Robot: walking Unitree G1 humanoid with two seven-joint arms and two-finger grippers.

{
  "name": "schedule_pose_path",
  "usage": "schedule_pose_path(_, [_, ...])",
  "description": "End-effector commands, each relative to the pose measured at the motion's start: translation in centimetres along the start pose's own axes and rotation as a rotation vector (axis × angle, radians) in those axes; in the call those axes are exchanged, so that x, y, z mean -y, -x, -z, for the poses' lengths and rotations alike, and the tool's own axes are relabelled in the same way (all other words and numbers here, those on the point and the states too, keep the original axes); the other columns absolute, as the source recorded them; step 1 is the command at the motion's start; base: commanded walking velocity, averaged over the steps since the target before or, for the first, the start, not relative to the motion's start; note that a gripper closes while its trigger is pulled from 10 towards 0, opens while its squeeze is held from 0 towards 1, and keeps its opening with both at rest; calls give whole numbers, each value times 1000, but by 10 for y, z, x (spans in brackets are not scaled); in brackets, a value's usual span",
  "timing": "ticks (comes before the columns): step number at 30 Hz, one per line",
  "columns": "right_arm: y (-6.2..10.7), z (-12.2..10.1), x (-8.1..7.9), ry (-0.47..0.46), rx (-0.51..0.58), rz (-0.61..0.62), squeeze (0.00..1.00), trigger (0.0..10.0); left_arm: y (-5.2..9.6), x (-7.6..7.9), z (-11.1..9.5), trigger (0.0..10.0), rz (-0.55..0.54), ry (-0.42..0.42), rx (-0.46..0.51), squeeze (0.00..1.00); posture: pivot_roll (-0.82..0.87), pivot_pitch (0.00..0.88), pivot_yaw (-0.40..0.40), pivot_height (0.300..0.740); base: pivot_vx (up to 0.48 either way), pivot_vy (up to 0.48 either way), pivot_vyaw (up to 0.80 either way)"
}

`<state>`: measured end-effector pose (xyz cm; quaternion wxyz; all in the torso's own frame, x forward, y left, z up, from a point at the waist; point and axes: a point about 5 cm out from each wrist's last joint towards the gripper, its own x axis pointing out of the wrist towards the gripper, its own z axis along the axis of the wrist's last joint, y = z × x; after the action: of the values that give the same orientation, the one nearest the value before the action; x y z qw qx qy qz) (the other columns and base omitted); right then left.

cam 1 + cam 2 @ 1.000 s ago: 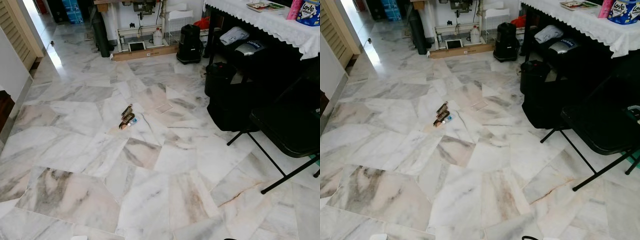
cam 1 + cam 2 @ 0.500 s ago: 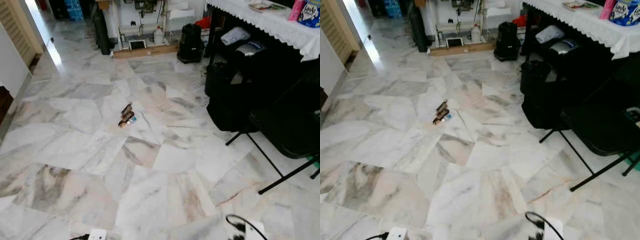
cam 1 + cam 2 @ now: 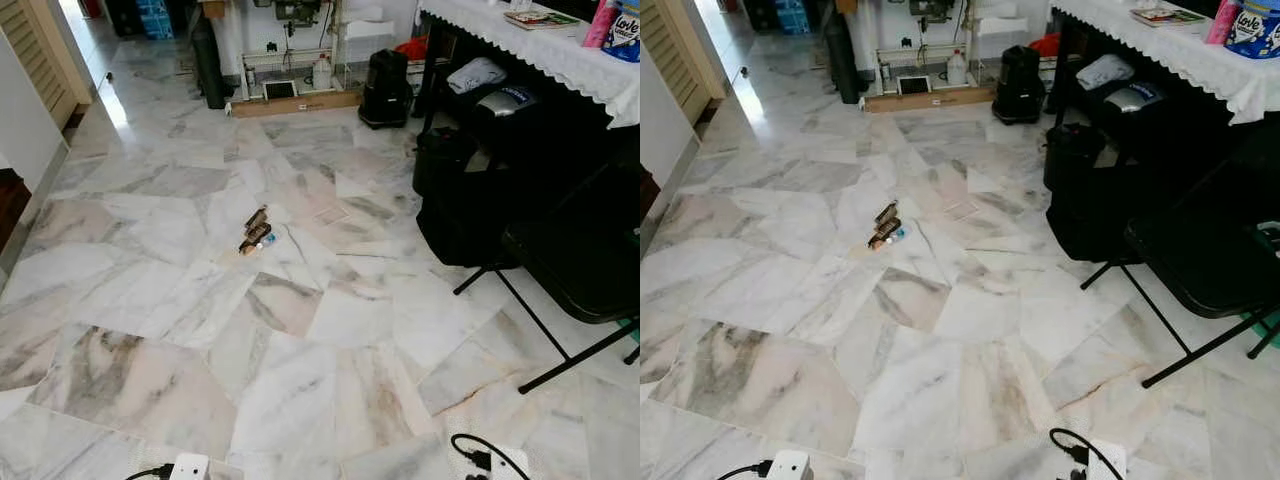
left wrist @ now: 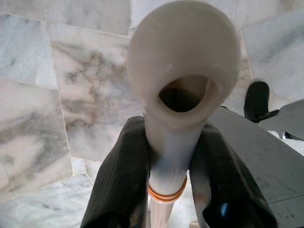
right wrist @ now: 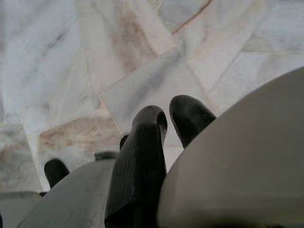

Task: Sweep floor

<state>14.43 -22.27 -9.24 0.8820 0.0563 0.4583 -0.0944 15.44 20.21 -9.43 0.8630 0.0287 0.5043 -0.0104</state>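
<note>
A small heap of litter (image 3: 255, 232), brown scraps with a bit of blue, lies on the marble floor (image 3: 300, 380) a few steps ahead, slightly left of centre. In the left wrist view my left gripper (image 4: 171, 142) is shut on a white plastic handle (image 4: 183, 71) with a hole at its end and orange rings lower down. Below it is marble tile. In the right wrist view my right gripper (image 5: 170, 114) points down at the floor, its two black fingers (image 5: 142, 156) closed on a pale handle. The handle's pale rounded surface crowds that view's right side.
A black folding chair (image 3: 585, 260) and black bags (image 3: 460, 190) stand at the right, under a table with a white lace cloth (image 3: 540, 45). A black appliance (image 3: 385, 88) and a wooden plank (image 3: 295, 103) lie at the back. Open floor stretches ahead and to the left.
The view has shifted slightly. White wrist parts with black cables have come up into the bottom edge on both sides. The litter lies where it was.
</note>
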Motion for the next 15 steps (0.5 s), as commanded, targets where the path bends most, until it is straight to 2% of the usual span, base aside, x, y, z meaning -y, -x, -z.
schedule_pose_path(1, [0,7,-4,8,-39,-15,0,10000,1,-7,-1,10000,-28,21,13,0,-105,0,21,740,0,0,0])
schedule_pose_path(4, [0,9,-8,0,-53,-13,0,10000,1,-12,-2,10000,-36,12,15,0,-106,0,33,740,0,0,0])
schedule_pose_path(9, [0,14,-20,68,-75,-36,0,10000,2,-22,-8,10000,-56,4,24,0,-117,0,55,740,0,0,0])
schedule_pose_path(15, [0,16,-26,49,-68,-43,0,10000,2,-29,-18,10000,-118,24,60,0,-141,0,62,740,0,0,0])
